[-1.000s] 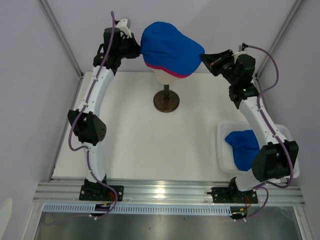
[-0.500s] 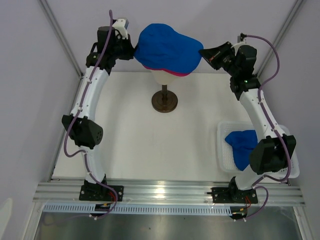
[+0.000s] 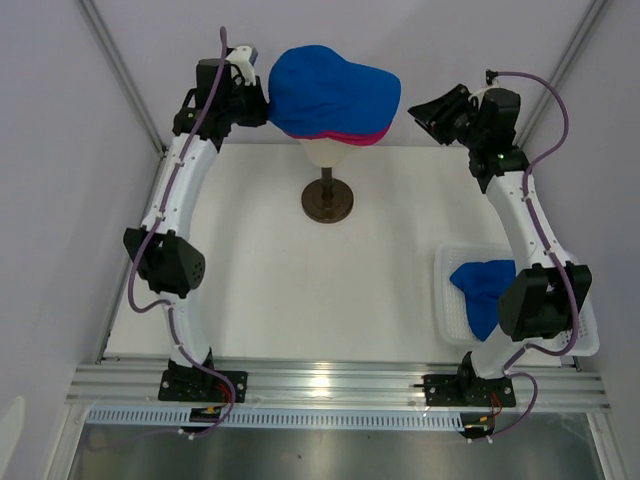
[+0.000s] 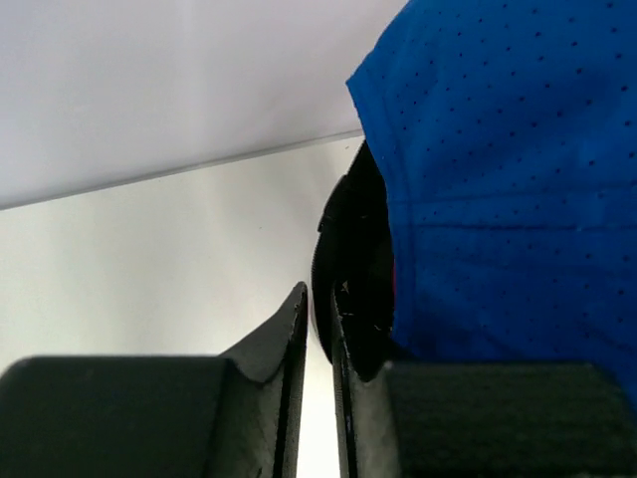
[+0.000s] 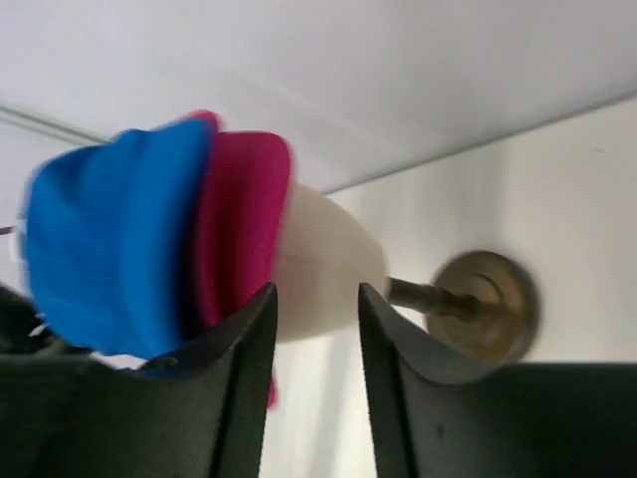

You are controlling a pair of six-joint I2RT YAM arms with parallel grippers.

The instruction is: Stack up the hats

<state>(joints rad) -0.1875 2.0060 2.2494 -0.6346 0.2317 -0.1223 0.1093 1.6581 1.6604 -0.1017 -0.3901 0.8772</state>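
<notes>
Blue cap (image 3: 330, 90) seated over pink cap (image 3: 355, 137); left hand (image 3: 262, 100) nearly closed, right hand (image 3: 425, 112) partly open; spare blue cap (image 3: 482, 287) probably next.

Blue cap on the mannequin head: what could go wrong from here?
The left end effector is shut right against the blue cap's rear edge; pulling away could snag it and skew it over the pink cap.
The mannequin head sits on a thin-stemmed, small round stand; a sideways tug might tip it.
The right end effector is open, clear of the brim, so nothing steadies that side.
</notes>
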